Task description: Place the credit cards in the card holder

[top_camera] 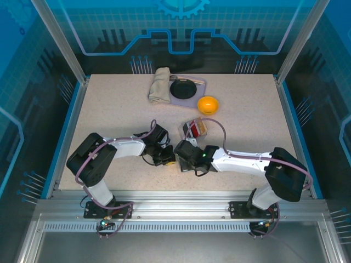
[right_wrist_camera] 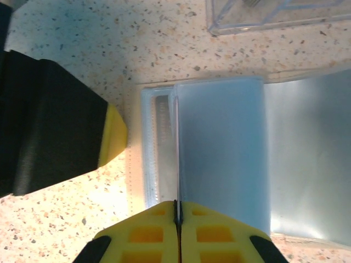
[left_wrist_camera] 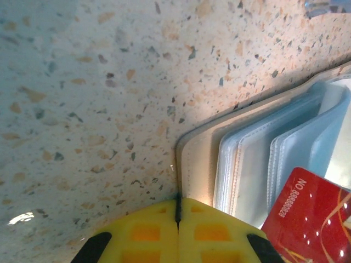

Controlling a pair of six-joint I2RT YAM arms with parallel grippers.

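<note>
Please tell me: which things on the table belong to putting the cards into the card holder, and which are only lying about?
For the job:
- card holder
- red card
- cards standing in the small clear box

Only lying about:
- folded cloth
- black dish
- orange bowl

My left fingertips (left_wrist_camera: 142, 233) are yellow; the flat folding card holder (left_wrist_camera: 198, 164) is cream-edged with pale blue-grey sleeves; the plastic card (left_wrist_camera: 310, 219) is red, white-numbered.
</note>
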